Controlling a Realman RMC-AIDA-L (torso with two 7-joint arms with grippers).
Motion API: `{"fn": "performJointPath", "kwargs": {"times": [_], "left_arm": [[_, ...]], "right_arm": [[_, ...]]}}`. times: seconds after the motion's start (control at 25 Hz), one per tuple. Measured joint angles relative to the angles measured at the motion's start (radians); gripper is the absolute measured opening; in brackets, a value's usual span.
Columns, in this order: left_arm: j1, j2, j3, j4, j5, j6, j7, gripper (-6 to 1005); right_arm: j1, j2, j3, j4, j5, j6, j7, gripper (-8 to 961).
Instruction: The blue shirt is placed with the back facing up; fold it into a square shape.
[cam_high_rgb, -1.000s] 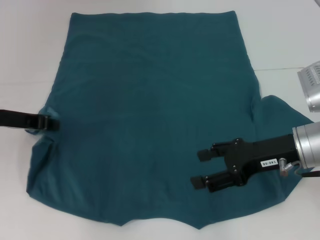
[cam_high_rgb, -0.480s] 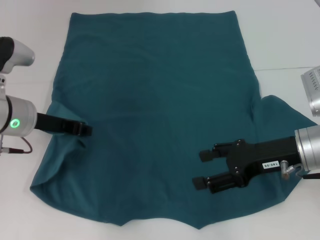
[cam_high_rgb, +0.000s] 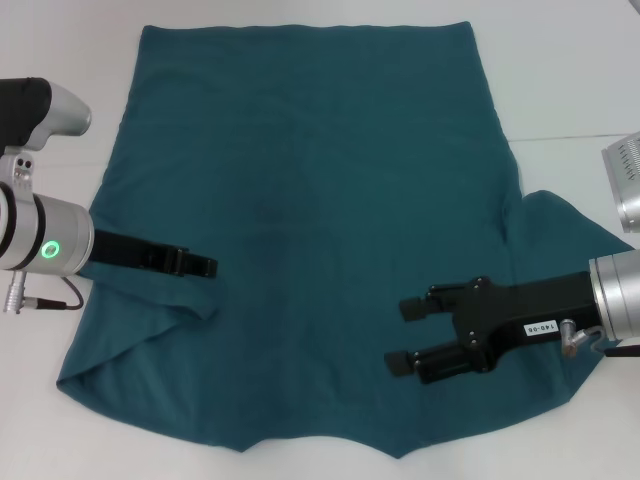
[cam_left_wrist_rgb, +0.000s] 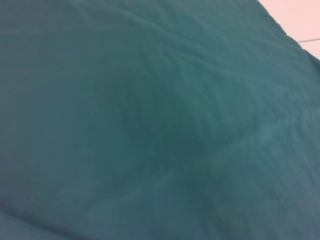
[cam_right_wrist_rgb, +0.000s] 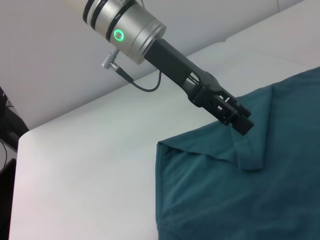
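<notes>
The blue shirt (cam_high_rgb: 310, 190) lies spread flat on the white table, plain side up. In the head view my left gripper (cam_high_rgb: 200, 267) is over the shirt's left part, opening to let go of the left sleeve, which is folded inward over the body. The right wrist view shows the same left gripper (cam_right_wrist_rgb: 242, 122) letting go of the sleeve's edge, with a folded flap of the blue shirt (cam_right_wrist_rgb: 240, 200) hanging under it. Teal fabric of the blue shirt (cam_left_wrist_rgb: 160, 120) fills the left wrist view. My right gripper (cam_high_rgb: 403, 337) hovers open above the shirt's lower right part, fingers pointing left.
A silver perforated metal part of my right arm shows at the right edge of the head view. Bare white table (cam_high_rgb: 60, 120) surrounds the shirt on the left, right and far sides. The right sleeve (cam_high_rgb: 560, 225) lies spread outward.
My left gripper has moved right, dragging the left sleeve inward over the shirt's body. The right arm has stayed almost still.
</notes>
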Motion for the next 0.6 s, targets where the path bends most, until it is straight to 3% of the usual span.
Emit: {"fn": "performJointPath", "kwargs": {"times": [0.16, 0.36, 0.48, 0.6], "left_arm": [[-0.001, 0.0, 0.005, 0.004, -0.006, 0.002, 0.005, 517], [0.019, 0.004, -0.007, 0.09, 0.002, -0.017, -0.014, 623], [0.024, 0.031, -0.009, 0.107, 0.035, -0.041, -0.067, 687], [0.014, 0.08, -0.005, 0.083, 0.081, -0.057, -0.141, 806]], "right_arm": [[0.001, 0.0, 0.0, 0.0, 0.0, 0.001, -0.004, 915], [0.003, 0.0, 0.0, 0.0, 0.0, 0.001, -0.004, 915], [0.003, 0.0, 0.0, 0.0, 0.0, 0.0, -0.004, 915], [0.003, 0.0, 0.001, 0.0, 0.0, 0.0, -0.004, 915]]}}
